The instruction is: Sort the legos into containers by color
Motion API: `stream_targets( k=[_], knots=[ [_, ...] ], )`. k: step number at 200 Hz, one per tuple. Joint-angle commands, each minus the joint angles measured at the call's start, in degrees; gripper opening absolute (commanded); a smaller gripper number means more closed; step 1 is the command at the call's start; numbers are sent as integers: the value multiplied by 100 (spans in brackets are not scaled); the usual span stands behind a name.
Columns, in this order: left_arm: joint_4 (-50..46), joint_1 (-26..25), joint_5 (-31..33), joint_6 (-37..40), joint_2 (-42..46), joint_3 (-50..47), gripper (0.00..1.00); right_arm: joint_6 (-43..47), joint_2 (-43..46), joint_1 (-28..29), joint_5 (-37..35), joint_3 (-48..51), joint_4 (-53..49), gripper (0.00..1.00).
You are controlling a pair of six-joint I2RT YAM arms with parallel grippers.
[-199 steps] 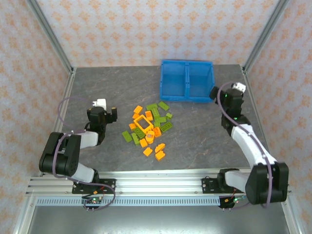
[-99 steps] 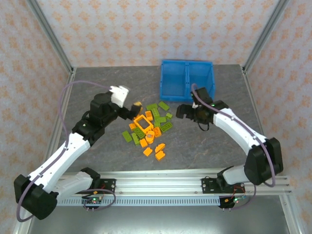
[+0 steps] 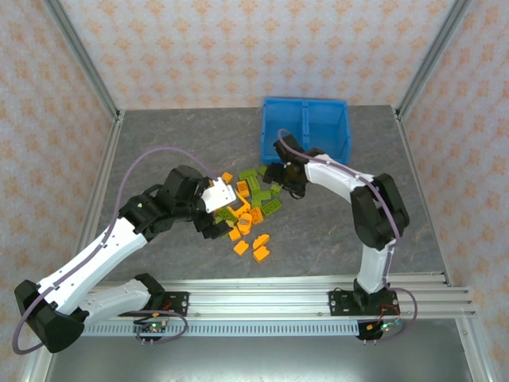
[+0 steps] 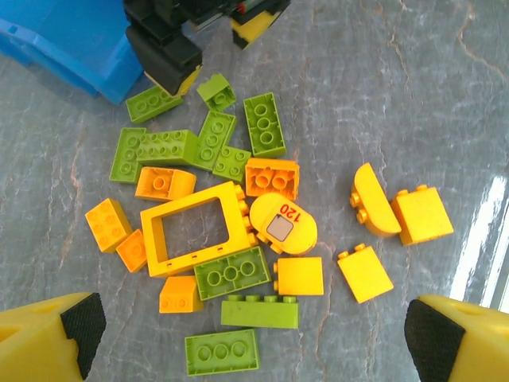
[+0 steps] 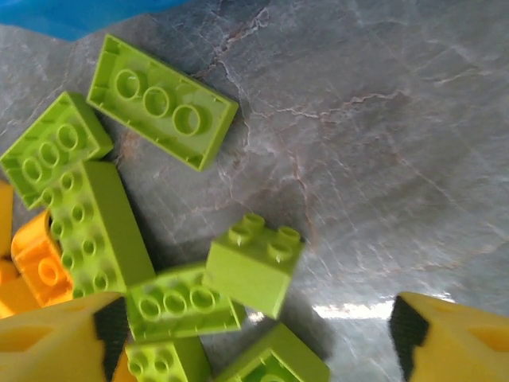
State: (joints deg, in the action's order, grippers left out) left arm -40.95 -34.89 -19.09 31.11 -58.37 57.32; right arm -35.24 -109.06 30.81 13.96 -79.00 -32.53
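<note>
Both hands are open. The left gripper (image 4: 254, 341) hangs wide above the legos (image 3: 242, 211). The right gripper (image 5: 253, 330) has its jaws apart on either side of a small green brick (image 5: 254, 272), and I cannot see them touching it yet.

The pile lies in the centre of the top view, orange and green mixed, with the square orange frame piece (image 4: 153, 235) in it. The blue bin (image 3: 266, 135) stands just above the pile, and I see no brick in its two compartments.

One second ago both arms were folded back at the left and right edges; now both reach over the pile. I judge that the first pick is beginning and nothing is sorted.

The grey marbled table (image 3: 159, 143) is enclosed by wallpaper with orange ornaments (image 3: 238, 48).
</note>
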Motion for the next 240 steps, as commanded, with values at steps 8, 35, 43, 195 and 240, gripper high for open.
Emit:
stream_targets(
  k=[8,35,43,195,240],
  knots=[
    [-3,-44,242,337,292,-273,100,-299,-438,88,-255,-252,-82,76],
    [500,-42,356,255,664,-713,100,-306,-642,169,-446,-318,-223,67],
    [556,-44,386,257,710,-766,100,-338,-648,181,-503,-288,-226,62],
    [1138,-35,40,43,1081,-921,100,878,1808,23,-1772,-80,-541,24],
    [1860,-26,-12,-366,1586,-1141,100,1638,1724,-883,-2048,-951,-671,25]
  ],
)
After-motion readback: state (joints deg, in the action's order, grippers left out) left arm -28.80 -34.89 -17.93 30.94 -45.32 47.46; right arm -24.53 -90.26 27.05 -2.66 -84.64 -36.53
